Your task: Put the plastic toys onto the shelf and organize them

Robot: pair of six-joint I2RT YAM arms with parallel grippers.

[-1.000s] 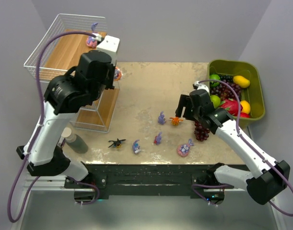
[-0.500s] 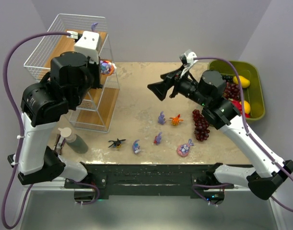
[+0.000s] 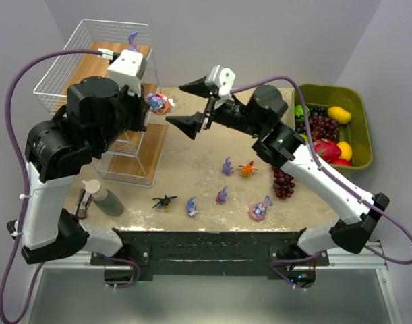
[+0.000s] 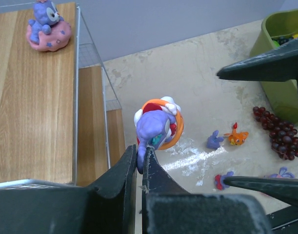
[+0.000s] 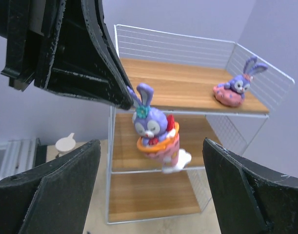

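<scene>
My left gripper (image 4: 141, 155) is pressed tight on one ear of a purple bunny figurine sitting in an orange cup (image 4: 156, 127). The toy hangs in the air from that pinch, just off the open side of the three-tier white wire shelf with light-brown wooden boards (image 4: 31, 97), touching no board. My right gripper (image 3: 189, 105) is up above the table and points towards the shelf, its two black fingers spread wide with nothing between them. In its wrist view the held bunny shows between them, apart from both.

On the top board, near a far corner, stands a purple bunny on a pink round base (image 4: 47, 27). The other toys lie on the beige table (image 3: 206, 138):
- a small purple figure (image 3: 227, 165) just beside an orange one (image 3: 247, 169)
- another purple one (image 3: 222, 196)
- a blue-purple one (image 3: 191, 206)
- a black insect-like toy (image 3: 164, 201)
- a bunny on a pink base (image 3: 259, 209) near the front edge

A dark purple grape bunch (image 3: 283, 181) lies beside the olive-green bin (image 3: 365, 145) of colourful fruits.
</scene>
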